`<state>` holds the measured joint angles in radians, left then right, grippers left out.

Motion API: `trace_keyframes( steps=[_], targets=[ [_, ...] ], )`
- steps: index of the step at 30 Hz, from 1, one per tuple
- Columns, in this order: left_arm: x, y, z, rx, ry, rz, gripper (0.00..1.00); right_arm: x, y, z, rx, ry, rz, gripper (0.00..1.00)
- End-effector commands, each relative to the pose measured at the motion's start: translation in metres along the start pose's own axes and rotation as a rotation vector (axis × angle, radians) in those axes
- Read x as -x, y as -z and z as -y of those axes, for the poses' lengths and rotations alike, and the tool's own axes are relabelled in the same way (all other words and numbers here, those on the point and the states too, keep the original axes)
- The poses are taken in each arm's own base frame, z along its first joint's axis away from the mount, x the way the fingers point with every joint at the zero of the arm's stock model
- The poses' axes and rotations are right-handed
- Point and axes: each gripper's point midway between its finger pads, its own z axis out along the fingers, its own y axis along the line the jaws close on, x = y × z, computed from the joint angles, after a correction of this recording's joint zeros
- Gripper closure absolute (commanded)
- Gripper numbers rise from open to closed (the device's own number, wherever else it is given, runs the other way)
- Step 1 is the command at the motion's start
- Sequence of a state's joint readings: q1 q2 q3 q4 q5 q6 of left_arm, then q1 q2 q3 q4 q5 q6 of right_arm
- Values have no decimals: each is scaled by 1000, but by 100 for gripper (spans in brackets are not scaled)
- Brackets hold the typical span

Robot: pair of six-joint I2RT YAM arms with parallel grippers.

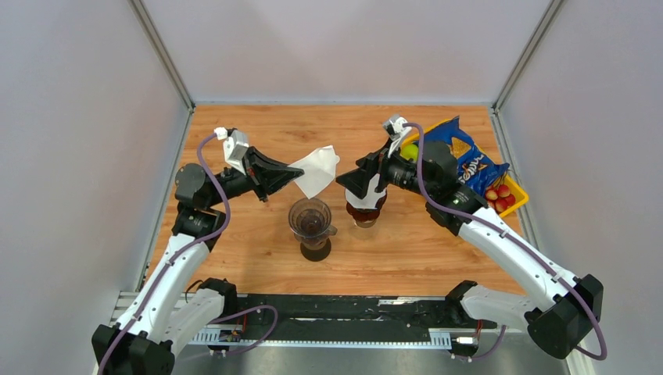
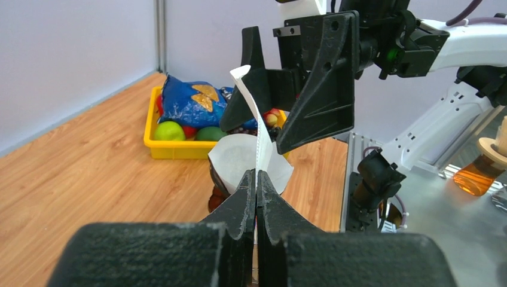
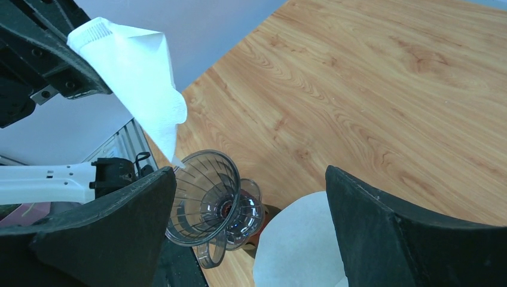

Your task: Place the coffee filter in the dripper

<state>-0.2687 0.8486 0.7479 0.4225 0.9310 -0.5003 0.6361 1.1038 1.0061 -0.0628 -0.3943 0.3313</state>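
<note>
Closest to the lens in your left wrist view: the left gripper is clenched on the bottom edge of the white paper coffee filter. It shows edge-on there, as a thin upright strip.

- From the top, the left gripper holds that filter in the air, above and just beyond the far rim of the clear ribbed cone dripper. The filter is not in the dripper.
- Right wrist view: the filter hangs with its lower corner pointing down, close to the rim of the dripper. I can't tell if they touch.
- The dripper stands upright on a dark base on the wooden counter.
- The right gripper is just right of the dripper with jaws spread wide, gripping nothing.
- Below it, a second white paper filter sits opened in a reddish-brown glass vessel, just beside the dripper.
- Well right of the dripper and further back is a yellow plastic bin. It holds a blue snack bag, a green fruit and small red fruits.
</note>
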Motion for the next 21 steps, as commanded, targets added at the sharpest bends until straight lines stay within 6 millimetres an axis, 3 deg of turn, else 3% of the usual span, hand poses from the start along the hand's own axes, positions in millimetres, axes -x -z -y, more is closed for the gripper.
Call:
trace_keyframes(
  steps=[1, 8, 14, 21],
  targets=[
    [9, -3, 0, 3, -17, 23, 100, 7, 2, -12, 57, -3, 13, 2],
    [9, -3, 1, -3, -13, 21, 100, 9, -2, -10, 49, -3, 13, 2],
    [8, -2, 1, -1, -18, 20, 100, 12, -1, 4, -30, -1, 42, 2],
    [0, -2, 4, -40, -31, -3, 100, 25, 1, -51, 266, -1, 47, 5]
  ],
)
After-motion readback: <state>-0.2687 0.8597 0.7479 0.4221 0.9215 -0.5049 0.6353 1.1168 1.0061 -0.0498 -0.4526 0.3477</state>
